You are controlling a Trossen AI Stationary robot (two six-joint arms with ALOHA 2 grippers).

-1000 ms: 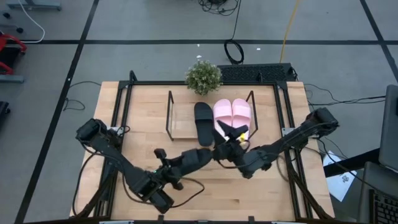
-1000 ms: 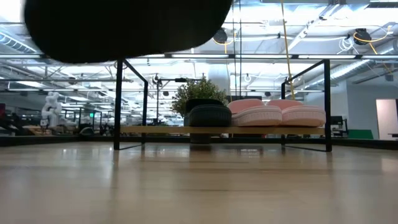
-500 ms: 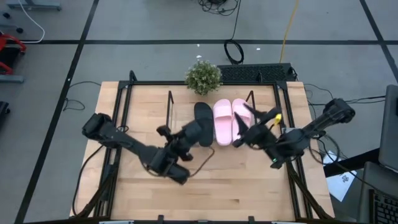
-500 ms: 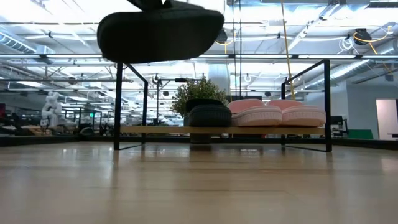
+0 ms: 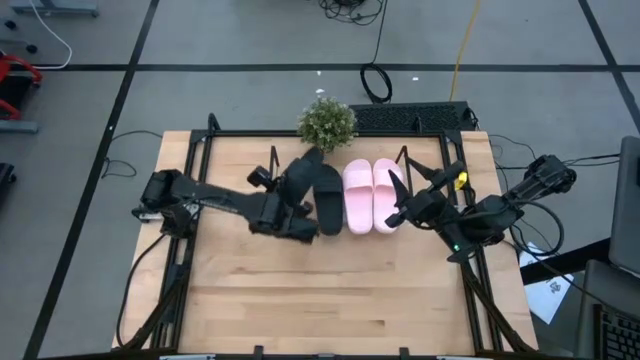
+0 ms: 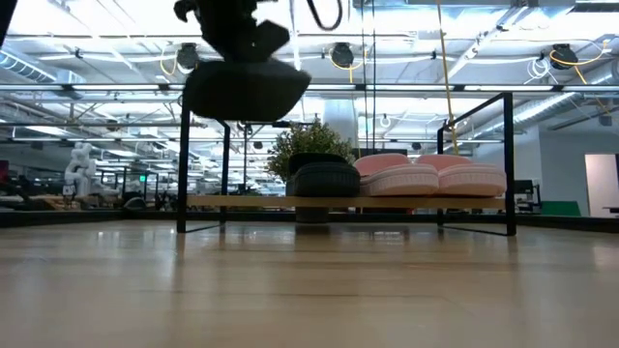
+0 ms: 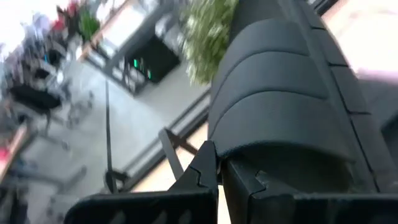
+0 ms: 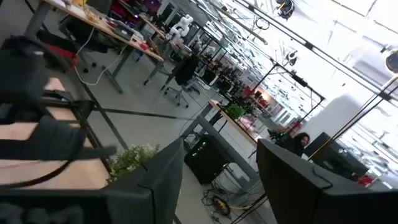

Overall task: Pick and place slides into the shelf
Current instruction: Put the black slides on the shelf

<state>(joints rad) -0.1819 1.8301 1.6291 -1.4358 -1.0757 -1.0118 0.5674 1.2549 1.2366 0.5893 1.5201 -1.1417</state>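
Observation:
My left gripper point(image 5: 283, 205) is shut on a black slide point(image 5: 303, 175) and holds it in the air over the left part of the shelf point(image 5: 273, 165). In the low view that slide point(image 6: 247, 89) hangs above the shelf board point(image 6: 242, 201). The second black slide point(image 5: 329, 200) and the two pink slides point(image 5: 359, 196) point(image 5: 386, 188) lie sole-down on the board, side by side. My right gripper point(image 5: 403, 200) is open and holds nothing, just right of the pink slides at the shelf's right wire frame. My left gripper pinches the black slide just behind its ribbed strap point(image 7: 273, 118), at the strap's heel-side edge point(image 7: 236, 158). The fingers point(image 7: 202, 177) come slanting down from the table's left-near side. The slide is lifted clear, about level, sole down, toe toward the plant.
A small potted plant point(image 5: 327, 123) stands at the table's far edge just behind the shelf. Black rails point(image 5: 200, 170) run along the tabletop's left, right and far sides. Bare wood point(image 5: 330, 290) spreads across the near half of the table.
My left gripper has carried the black slide from over the table's near middle toward the far edge, ending above the left part of the shelf. My right gripper has drawn back from the shelf's front toward the table's right and far side. The slides on the shelf have stayed put.

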